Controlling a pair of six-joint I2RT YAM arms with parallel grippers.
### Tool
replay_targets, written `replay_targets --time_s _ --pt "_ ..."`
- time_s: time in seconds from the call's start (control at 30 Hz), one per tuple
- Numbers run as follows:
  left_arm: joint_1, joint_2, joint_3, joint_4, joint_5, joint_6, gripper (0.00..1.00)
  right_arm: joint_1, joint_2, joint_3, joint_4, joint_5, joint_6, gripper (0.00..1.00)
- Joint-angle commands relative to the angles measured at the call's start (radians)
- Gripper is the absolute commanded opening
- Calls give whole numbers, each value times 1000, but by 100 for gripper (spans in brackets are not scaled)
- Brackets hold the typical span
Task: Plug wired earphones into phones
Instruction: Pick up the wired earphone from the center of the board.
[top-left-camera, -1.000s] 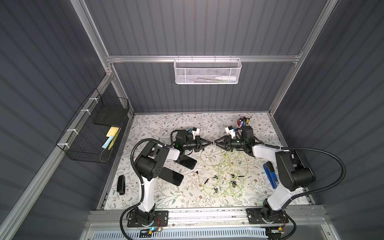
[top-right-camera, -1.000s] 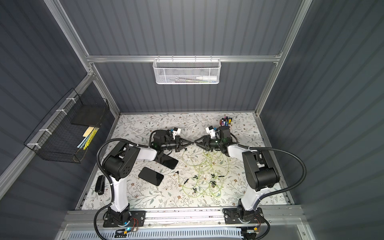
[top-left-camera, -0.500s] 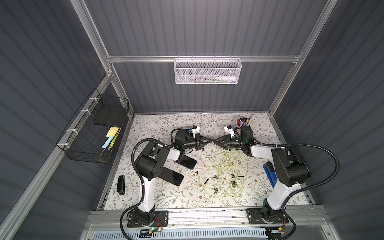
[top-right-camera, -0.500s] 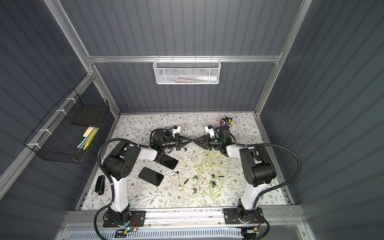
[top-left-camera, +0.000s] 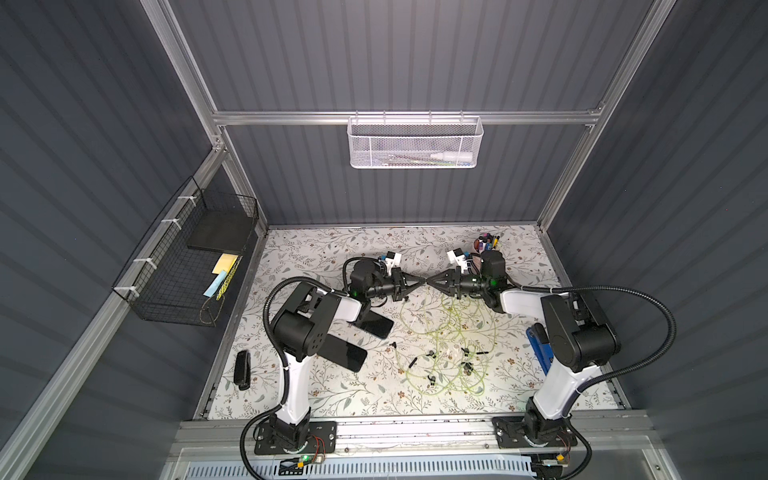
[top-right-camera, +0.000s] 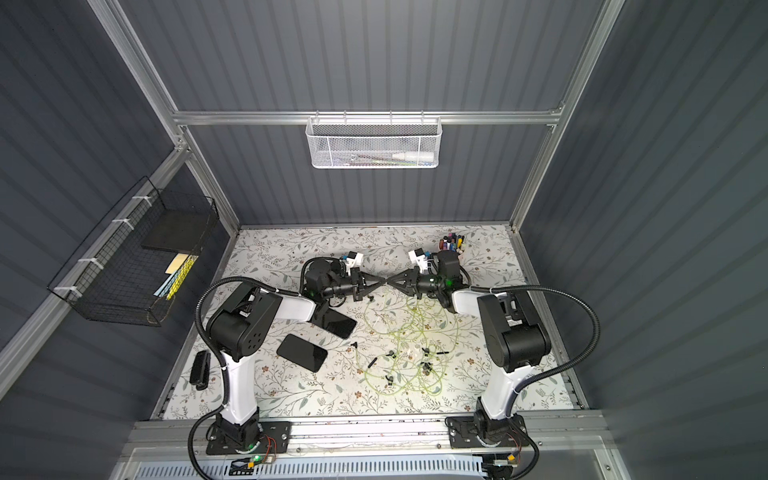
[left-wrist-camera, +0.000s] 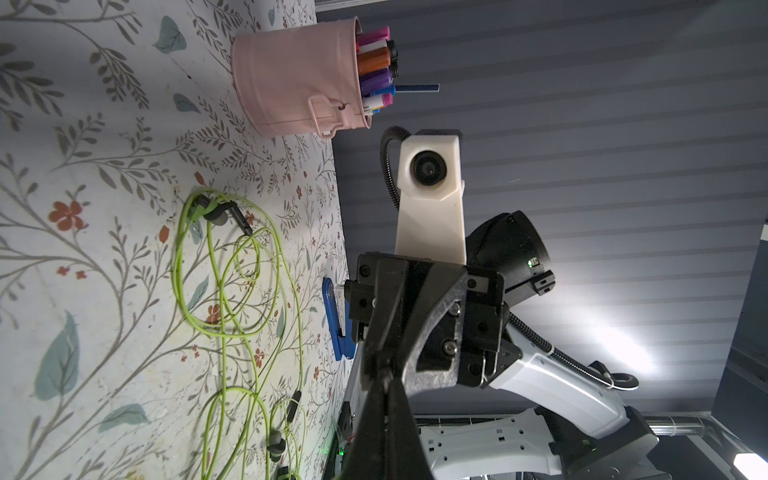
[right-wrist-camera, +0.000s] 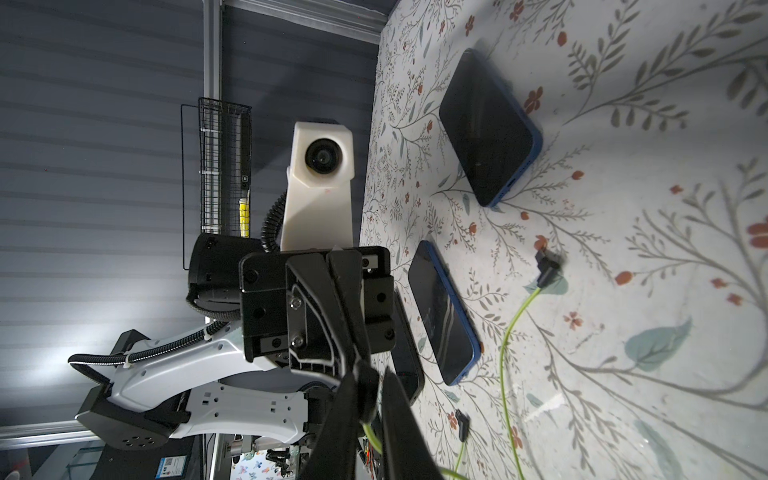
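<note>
The left pincer (top-left-camera: 419, 283), jaws pressed together, and the right pincer (top-left-camera: 431, 282), jaws drawn close with only a thin gap, meet tip to tip in the air over the middle of the floral worktop (top-left-camera: 316, 257), nearer its far edge. The wired earphones (top-left-camera: 446, 345) lie tangled on the worktop beneath the pincers and toward the near edge. In the right wrist view one yellow-green strand hangs from the meeting tips; which pincer grips it cannot be told. The phones (top-left-camera: 376, 325) lie flat toward the left edge.
</note>
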Motion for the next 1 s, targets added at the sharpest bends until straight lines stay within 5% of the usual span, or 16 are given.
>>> replay_targets --time_s 0.0,0.67,0.87,0.97 --pt "-4 11 19 24 14 0 0 5 16 14 33 -18 9 14" --pt "-4 12 26 -67 -6 55 0 6 9 -1 47 -12 6 2" --pt "20 -74 39 -361 -75 237 52 6 -31 -16 -23 46 -61 1" --pt "55 -119 28 -459 -148 263 70 5 -52 -16 -84 92 -108 1"
